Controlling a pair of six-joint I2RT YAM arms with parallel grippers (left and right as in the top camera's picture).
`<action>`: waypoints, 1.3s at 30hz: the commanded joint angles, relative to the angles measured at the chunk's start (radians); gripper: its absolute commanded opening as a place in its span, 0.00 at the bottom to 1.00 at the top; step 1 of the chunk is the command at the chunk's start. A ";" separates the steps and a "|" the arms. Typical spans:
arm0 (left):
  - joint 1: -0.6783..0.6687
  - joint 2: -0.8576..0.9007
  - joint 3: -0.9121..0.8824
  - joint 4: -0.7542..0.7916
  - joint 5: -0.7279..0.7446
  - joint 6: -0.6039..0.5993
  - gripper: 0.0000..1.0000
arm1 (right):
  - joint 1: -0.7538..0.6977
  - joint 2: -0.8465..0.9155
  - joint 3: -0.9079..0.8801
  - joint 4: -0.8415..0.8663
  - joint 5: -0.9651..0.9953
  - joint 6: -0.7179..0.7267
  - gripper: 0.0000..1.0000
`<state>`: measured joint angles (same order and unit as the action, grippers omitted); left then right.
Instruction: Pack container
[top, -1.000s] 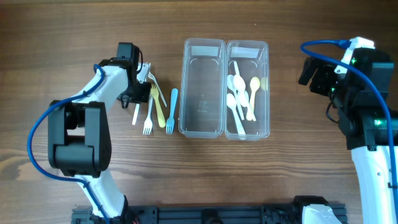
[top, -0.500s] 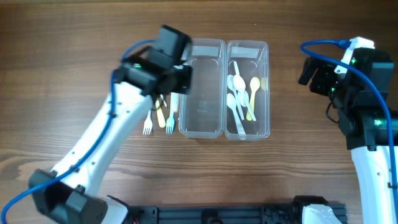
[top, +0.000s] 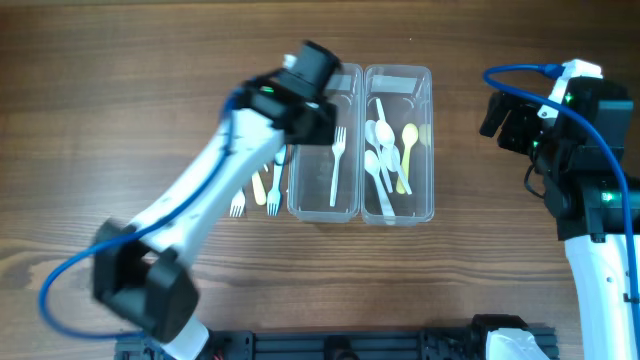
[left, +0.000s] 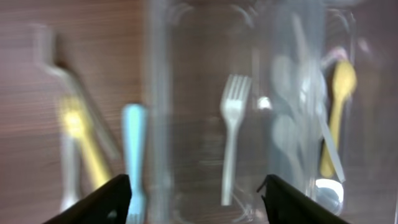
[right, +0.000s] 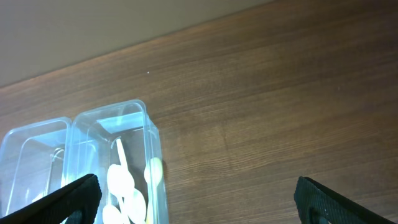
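Observation:
Two clear containers stand side by side: the left container (top: 326, 75) and the right container (top: 398, 75). A single white fork (top: 337, 165) (left: 231, 137) lies loose in the left one. White and yellow spoons (top: 385, 150) fill the right one. My left gripper (top: 312, 112) (left: 199, 202) hovers over the left container's left rim, jaws open and empty. On the table left of the containers lie a blue fork (top: 275, 190) (left: 134, 155), a yellow fork (top: 260, 185) (left: 81, 137) and a white fork (top: 238, 200). My right gripper (top: 505, 120) (right: 199, 202) hangs open and empty, right of the containers.
The left arm (top: 190, 220) stretches diagonally from the front left across the table to the containers, passing over part of the loose forks. The right arm's base (top: 600, 250) stands at the front edge, right of centre. Bare wood surrounds the containers.
My left gripper carried a white fork from the pile rightward over the left container and opened. The fork now lies inside that container. The right arm has not moved.

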<state>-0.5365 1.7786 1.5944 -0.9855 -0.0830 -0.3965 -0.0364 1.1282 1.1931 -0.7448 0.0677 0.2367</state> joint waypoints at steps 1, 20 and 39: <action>0.154 -0.068 0.022 -0.096 -0.175 -0.001 0.72 | -0.002 -0.004 0.010 0.002 -0.016 -0.008 1.00; 0.381 0.083 -0.486 0.193 0.154 0.341 0.45 | -0.002 -0.004 0.010 0.002 -0.016 -0.008 1.00; 0.381 -0.055 -0.375 -0.010 0.146 0.336 0.06 | -0.002 0.008 0.010 -0.001 -0.016 -0.009 1.00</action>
<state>-0.1543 1.8282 1.0988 -0.9020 0.0444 -0.0639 -0.0364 1.1286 1.1931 -0.7475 0.0677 0.2367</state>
